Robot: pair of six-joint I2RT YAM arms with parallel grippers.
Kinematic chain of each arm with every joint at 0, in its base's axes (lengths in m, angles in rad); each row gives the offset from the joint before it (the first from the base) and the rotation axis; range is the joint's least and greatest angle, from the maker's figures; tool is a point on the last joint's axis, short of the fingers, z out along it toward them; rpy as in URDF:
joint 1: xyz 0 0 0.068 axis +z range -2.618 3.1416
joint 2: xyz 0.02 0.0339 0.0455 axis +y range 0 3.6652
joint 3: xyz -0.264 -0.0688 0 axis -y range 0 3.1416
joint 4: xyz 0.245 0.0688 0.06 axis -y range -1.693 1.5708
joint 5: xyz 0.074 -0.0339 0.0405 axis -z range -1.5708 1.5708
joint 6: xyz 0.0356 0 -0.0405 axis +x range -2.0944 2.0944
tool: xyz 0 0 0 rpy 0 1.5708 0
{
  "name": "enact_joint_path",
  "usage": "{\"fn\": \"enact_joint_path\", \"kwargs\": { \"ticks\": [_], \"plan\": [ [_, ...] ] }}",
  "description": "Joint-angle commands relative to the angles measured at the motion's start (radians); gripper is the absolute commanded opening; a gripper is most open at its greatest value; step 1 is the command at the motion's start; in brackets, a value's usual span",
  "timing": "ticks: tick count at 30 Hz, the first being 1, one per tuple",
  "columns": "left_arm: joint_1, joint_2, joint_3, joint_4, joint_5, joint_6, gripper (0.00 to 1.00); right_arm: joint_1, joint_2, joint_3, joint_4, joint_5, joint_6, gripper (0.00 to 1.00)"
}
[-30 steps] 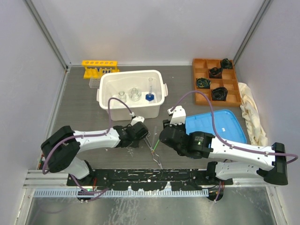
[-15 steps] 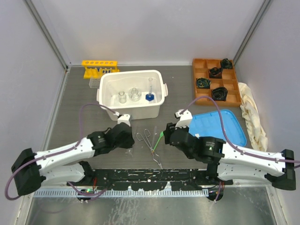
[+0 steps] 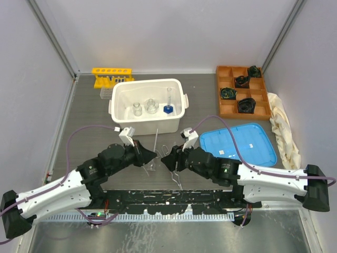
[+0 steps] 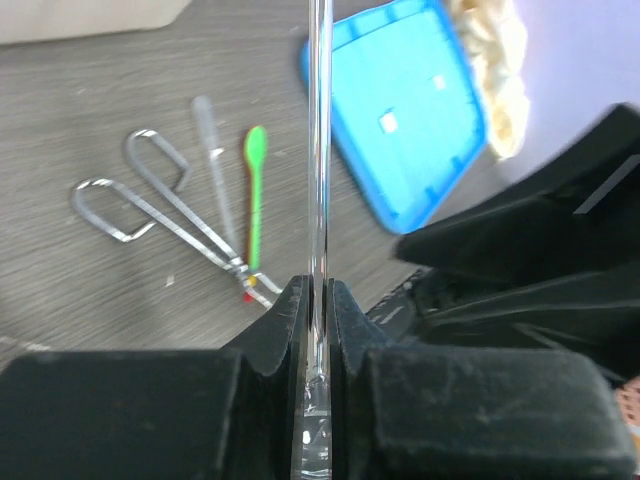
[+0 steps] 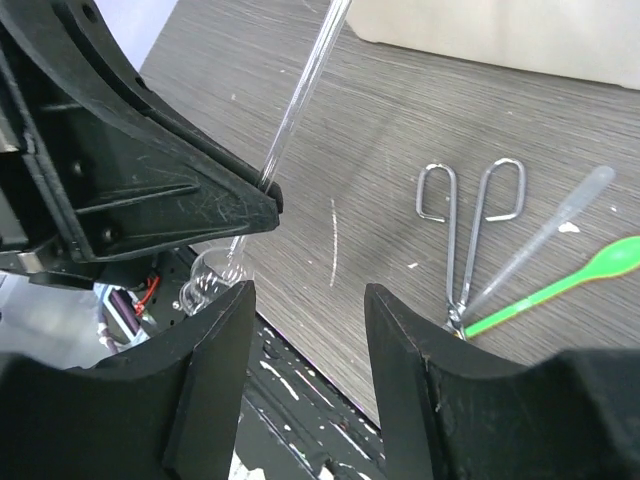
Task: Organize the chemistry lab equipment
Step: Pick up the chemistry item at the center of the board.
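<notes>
Yellow plastic marks the far left of the desk (image 3: pixel 200 100). There the yellow rack (image 3: pixel 112 75) stands against the back wall, with the clear plastic rack (image 3: pixel 107 93) just in front of it. Beside them sits a white tub (image 3: pixel 174 125) holding two small glass flasks (image 3: pixel 137 109) and the blue-based cylinder (image 3: pixel 168 108), all upright.

Nearer the front, the left jaws are clamped on a thin glass tube (image 4: pixel 318 150), whose free end points toward the tub. Just right of it, the metal tongs (image 4: pixel 165 215), a clear pipette (image 4: pixel 214 160) and the green spatula (image 4: pixel 254 190) lie side by side on the desk, with the pipette between the other two. The right jaws face the left ones near the tongs, spread apart with nothing between them.

Further right lie a blue tray (image 3: pixel 253 153), an orange compartment tray (image 3: pixel 218 95) with black objects, and a cream cloth (image 3: pixel 284 129) at the desk's right edge.
</notes>
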Motion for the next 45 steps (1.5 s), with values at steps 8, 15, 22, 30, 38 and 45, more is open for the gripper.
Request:
{"fn": "enact_joint_path", "kwargs": {
  "ticks": [8,15,22,30,38,45],
  "plan": [
    [-0.003,-0.131,-0.038,0.259,0.123,-0.023,0.02,0.005,0.025,0.085,0.228,-0.015,-0.116,0.52],
    [-0.002,-0.254,-0.094,0.226,0.079,-0.035,0.02,0.005,-0.042,0.094,0.212,0.038,-0.146,0.50],
    [-0.004,-0.314,-0.129,0.254,0.099,-0.048,0.02,-0.038,-0.056,0.066,0.287,-0.063,-0.141,0.50],
    [-0.003,-0.314,-0.138,0.297,0.130,-0.042,0.02,-0.233,-0.051,-0.005,0.465,-0.420,-0.030,0.50],
    [-0.003,-0.273,-0.132,0.336,0.149,-0.033,0.02,-0.266,0.067,0.017,0.577,-0.594,0.027,0.50],
    [-0.004,-0.258,-0.125,0.364,0.157,-0.026,0.02,-0.264,0.110,0.010,0.614,-0.611,0.042,0.49]
  ]
}}
